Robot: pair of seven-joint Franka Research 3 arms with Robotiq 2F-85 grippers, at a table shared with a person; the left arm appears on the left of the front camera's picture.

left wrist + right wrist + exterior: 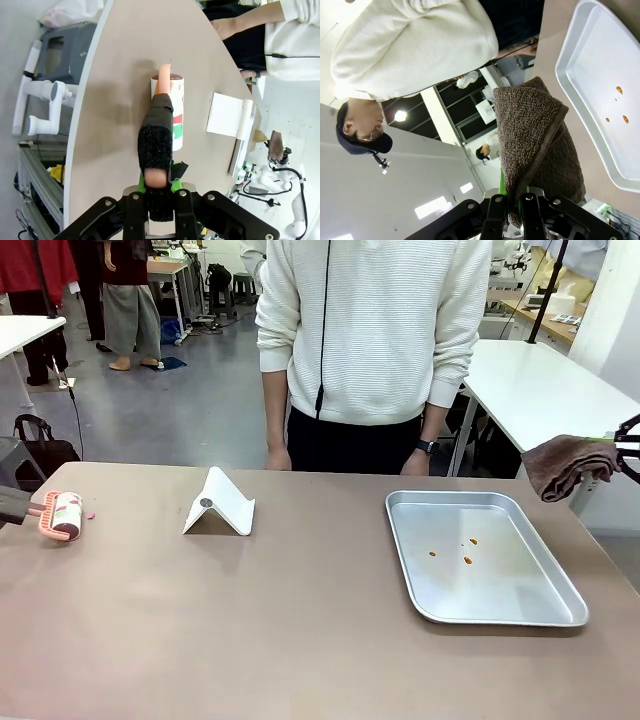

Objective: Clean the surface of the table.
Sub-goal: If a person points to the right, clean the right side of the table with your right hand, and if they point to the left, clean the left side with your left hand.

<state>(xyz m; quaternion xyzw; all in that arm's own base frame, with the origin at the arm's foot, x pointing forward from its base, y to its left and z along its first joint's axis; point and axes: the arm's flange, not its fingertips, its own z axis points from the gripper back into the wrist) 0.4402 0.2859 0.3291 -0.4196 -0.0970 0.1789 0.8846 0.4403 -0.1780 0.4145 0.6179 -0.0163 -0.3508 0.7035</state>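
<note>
Table (300, 640): spans foreground, stiff, smooth matte top, nothing to grip, so wipe or roll. Left gripper (159, 194) clamped on lint roller (176, 115) handle, roller at 9 o'clock edge. Right gripper (515, 201) pinching soft brown cloth (535, 135), aloft near 2 o'clock corner.

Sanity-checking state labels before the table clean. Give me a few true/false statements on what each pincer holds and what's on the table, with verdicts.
1. The left pincer is shut on the handle of the lint roller. True.
2. The right pincer hangs empty. False: it is shut on a brown cloth.
3. The metal tray is spotless. False: a few orange spots lie on its floor.
4. A white stand sits on the table, between the lint roller and the metal tray. True.
</note>
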